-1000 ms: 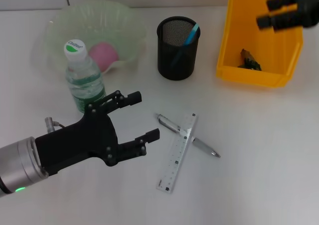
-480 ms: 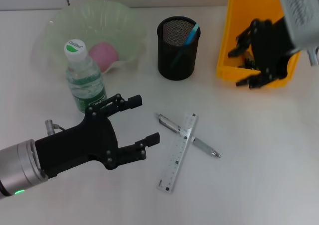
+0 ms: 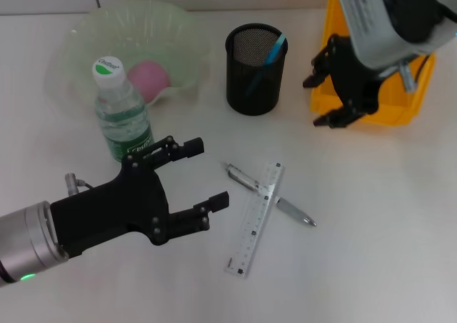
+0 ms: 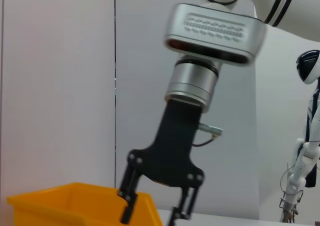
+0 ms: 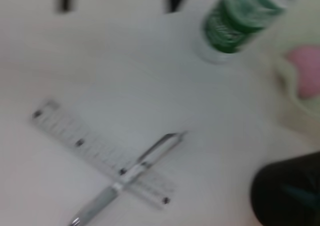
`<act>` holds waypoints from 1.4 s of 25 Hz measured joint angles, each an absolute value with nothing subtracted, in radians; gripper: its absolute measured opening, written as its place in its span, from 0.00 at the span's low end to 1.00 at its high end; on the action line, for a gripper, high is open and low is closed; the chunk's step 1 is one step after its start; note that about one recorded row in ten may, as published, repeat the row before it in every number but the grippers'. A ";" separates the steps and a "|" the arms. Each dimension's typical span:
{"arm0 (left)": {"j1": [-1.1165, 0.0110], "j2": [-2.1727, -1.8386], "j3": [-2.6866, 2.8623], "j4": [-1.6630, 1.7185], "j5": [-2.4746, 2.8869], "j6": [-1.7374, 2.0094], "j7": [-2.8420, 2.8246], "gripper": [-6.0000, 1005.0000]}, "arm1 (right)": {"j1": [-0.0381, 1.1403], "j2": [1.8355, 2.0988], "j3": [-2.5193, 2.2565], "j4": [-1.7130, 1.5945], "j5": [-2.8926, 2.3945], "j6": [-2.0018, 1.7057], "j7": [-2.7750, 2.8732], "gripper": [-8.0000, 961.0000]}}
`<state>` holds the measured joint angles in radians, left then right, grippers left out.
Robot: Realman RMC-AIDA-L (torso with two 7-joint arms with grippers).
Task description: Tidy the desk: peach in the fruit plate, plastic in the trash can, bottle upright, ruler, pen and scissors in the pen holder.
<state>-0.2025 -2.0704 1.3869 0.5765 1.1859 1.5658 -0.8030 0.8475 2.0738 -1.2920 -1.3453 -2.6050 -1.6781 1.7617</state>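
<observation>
A silver pen [image 3: 268, 203] lies crossed over a clear ruler [image 3: 254, 221] on the white desk; both also show in the right wrist view, pen [image 5: 131, 175] and ruler [image 5: 95, 155]. My left gripper [image 3: 209, 173] hovers open and empty just left of them. Beside the yellow trash can [image 3: 389, 113], at its left front corner, my right gripper [image 3: 315, 101] hangs open and empty. The bottle [image 3: 121, 113] stands upright. A pink peach [image 3: 148, 78] lies in the pale green fruit plate [image 3: 86, 30]. The black mesh pen holder [image 3: 255, 69] holds a blue item I cannot identify. The plastic is hidden.
The left wrist view looks across at the right gripper [image 4: 152, 215] beside the trash can [image 4: 75, 201], with a wall behind. Bare desk stretches right of and below the pen and ruler.
The right arm came down and leftward from above the trash can to its left front corner, now covering the bin's inside. The left arm has barely moved.
</observation>
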 joint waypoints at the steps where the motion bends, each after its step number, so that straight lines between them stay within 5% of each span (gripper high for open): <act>1: -0.203 -2.071 1.389 0.576 1.186 1.564 -0.802 0.80 | 0.844 2.076 -1.299 -1.373 -2.631 -1.671 1.867 0.64; 12: -0.201 -2.065 1.377 0.576 1.189 1.561 -0.743 0.80 | 0.827 2.086 -1.362 -1.459 -2.695 -1.708 2.832 0.65; 35: -0.175 -2.059 1.324 0.574 1.189 1.568 -0.710 0.80 | 0.784 2.083 -1.392 -1.305 -2.605 -1.635 2.926 0.74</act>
